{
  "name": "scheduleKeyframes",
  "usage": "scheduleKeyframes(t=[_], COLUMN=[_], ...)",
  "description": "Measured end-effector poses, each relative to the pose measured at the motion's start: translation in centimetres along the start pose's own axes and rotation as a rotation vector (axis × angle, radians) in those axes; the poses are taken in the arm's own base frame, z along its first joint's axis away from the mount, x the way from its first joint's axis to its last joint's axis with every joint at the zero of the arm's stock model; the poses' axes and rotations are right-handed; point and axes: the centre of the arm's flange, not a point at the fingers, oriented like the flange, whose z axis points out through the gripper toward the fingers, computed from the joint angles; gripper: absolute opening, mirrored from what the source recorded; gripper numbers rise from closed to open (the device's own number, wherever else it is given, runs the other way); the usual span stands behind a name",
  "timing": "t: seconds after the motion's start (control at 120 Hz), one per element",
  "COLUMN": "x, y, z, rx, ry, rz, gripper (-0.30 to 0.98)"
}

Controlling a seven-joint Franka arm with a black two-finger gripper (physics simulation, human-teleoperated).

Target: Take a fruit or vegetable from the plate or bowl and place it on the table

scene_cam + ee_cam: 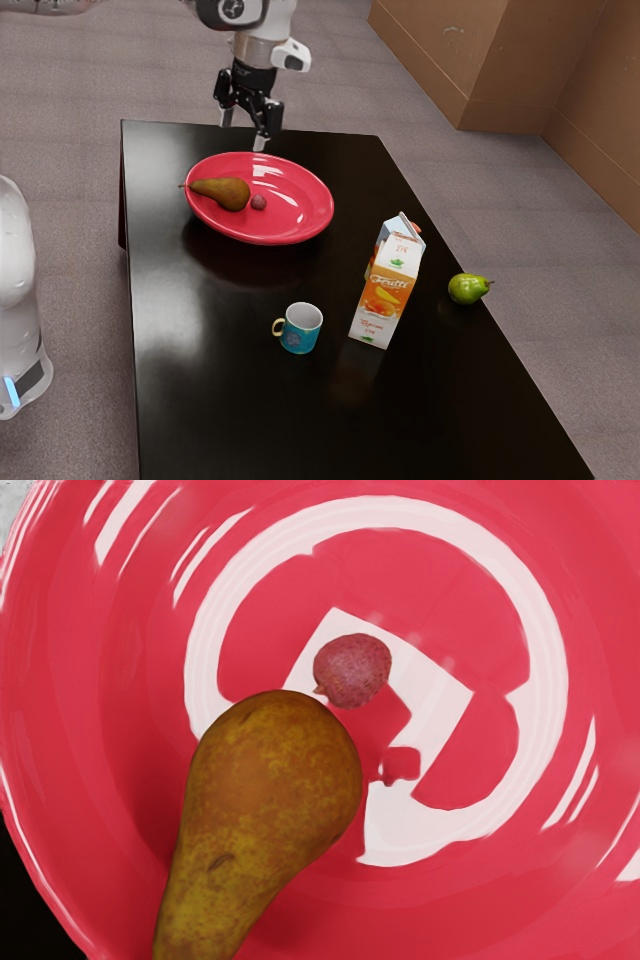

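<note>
My gripper [243,130] hangs above the far rim of the red plate [300,215], its two fingers spread apart with nothing between them. On the plate lies a brown pear [226,192], with a small reddish round fruit [259,202] beside its thick end. The wrist view looks down on the plate [90,670], where the brown pear [265,790] and the small fruit [352,670] lie close together near the middle.
A teal mug [300,328] stands on the black table [220,400]. Right of it in the exterior view is an upright juice carton [386,295], with another object partly hidden behind. A green pear [468,289] lies near the table's right edge.
</note>
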Motion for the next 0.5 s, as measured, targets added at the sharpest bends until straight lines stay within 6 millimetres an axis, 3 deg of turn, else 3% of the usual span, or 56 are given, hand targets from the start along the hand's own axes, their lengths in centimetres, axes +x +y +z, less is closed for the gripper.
scheduleKeyframes(t=[0.125,0.275,0.358,0.5], x=[0.0,0.7,0.9,1.1], y=[-0.7,-3.2,-3.3,-3.2], z=[-1.4,-2.7,-1.9,1.5], rx=[0.003,-0.004,0.011,0.03], ry=[0.028,0.043,0.032,-0.008], rz=[0.014,0.034,0.097,0.241], gripper=[0.69,0.69,0.69,0.69])
